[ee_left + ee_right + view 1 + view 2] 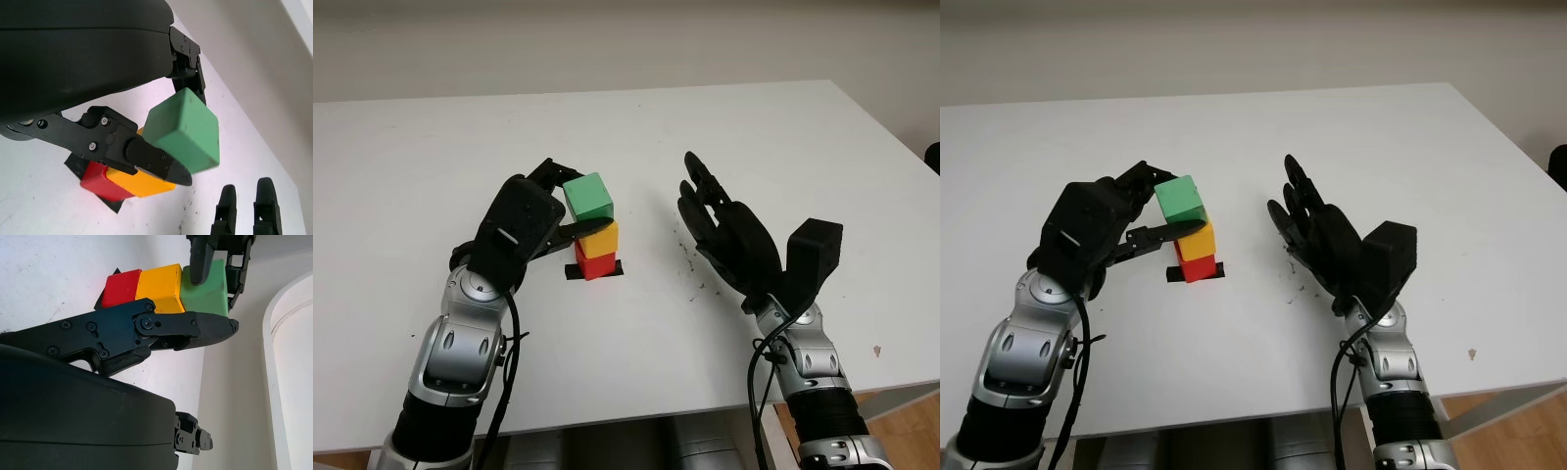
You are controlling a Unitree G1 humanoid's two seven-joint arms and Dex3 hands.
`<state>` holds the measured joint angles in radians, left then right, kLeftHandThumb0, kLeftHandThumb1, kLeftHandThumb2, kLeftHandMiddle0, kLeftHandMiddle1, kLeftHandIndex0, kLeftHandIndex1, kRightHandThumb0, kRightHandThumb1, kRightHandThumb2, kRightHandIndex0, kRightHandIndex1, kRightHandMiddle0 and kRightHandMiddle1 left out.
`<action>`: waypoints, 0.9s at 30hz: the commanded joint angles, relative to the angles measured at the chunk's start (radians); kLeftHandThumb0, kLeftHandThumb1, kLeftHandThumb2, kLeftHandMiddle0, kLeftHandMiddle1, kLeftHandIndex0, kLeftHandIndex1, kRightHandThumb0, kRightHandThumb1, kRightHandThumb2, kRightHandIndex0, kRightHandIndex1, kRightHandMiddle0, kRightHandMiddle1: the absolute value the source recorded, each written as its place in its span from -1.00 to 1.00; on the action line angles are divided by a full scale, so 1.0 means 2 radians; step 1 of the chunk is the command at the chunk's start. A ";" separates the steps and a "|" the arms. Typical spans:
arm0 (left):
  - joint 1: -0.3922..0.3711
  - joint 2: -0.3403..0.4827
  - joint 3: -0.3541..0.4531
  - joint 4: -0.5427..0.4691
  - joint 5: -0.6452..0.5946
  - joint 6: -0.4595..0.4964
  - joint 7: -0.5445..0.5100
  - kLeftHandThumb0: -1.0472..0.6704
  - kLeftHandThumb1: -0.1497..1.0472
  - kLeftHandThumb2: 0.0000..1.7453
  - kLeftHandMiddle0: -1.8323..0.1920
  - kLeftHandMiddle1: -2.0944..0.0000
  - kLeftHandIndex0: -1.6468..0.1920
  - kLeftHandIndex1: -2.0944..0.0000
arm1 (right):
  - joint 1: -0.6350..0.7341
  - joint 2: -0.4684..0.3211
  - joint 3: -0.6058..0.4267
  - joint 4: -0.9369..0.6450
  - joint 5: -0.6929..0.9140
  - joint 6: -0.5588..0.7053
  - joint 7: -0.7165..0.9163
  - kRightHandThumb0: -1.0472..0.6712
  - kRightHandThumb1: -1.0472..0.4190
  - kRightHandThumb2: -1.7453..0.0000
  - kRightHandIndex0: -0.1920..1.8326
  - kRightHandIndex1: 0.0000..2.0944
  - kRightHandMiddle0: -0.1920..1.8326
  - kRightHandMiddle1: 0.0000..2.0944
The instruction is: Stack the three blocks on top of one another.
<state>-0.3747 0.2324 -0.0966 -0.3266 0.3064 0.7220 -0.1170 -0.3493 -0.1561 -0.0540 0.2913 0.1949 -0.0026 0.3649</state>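
Black and curled, the left hand [524, 230] sat at about nine o'clock from the stack, its fingers [151, 161] opening around the green block [588, 196], one on the near side and another reaching round the far side. That block sat on top of the yellow block [599, 240], turned a little out of line with it and looking slightly tilted. Whether it rested fully on the yellow one or was partly carried by the hand could not be told. Under them the red block [588, 262] stood on a patch of black tape [595, 270] near the middle of the table [754, 127].

The blocks looked like light, stiff, smooth-sided cubes, probably foam or painted wood. By that judgement they would not crush, but could slide on each other. The best hold seemed to be on two opposite flat faces of the green one, kept low enough to square it up without nudging the two beneath.

At about three o'clock from the stack, well apart from it, the right hand [729, 240] hovered open above the table, holding nothing.

The table was white and matte, with small dark scuffs beneath the right hand. Behind it rose a plain pale wall [607, 39].
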 commanded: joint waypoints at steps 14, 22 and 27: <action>0.006 -0.002 0.008 0.011 -0.013 -0.038 0.004 -0.49 0.87 -0.94 0.83 0.96 0.76 0.94 | 0.002 0.001 0.001 -0.007 -0.005 -0.010 0.003 -0.63 -1.00 0.59 -0.92 -0.94 -0.86 -0.95; 0.013 0.002 0.012 -0.007 -0.034 -0.042 -0.008 -0.61 0.90 -0.93 0.89 0.97 0.85 0.97 | 0.003 0.001 0.002 -0.004 -0.008 -0.015 0.000 -0.63 -1.00 0.59 -0.92 -0.94 -0.85 -0.94; 0.034 0.006 0.010 -0.050 -0.032 -0.063 -0.011 -0.81 1.00 -0.58 1.00 0.99 0.99 1.00 | 0.002 0.001 0.002 0.001 -0.005 -0.015 0.003 -0.64 -1.00 0.60 -0.92 -0.95 -0.85 -0.95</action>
<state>-0.3217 0.2380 -0.0809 -0.3823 0.2405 0.6195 -0.1436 -0.3475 -0.1560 -0.0456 0.2918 0.1829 -0.0208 0.3684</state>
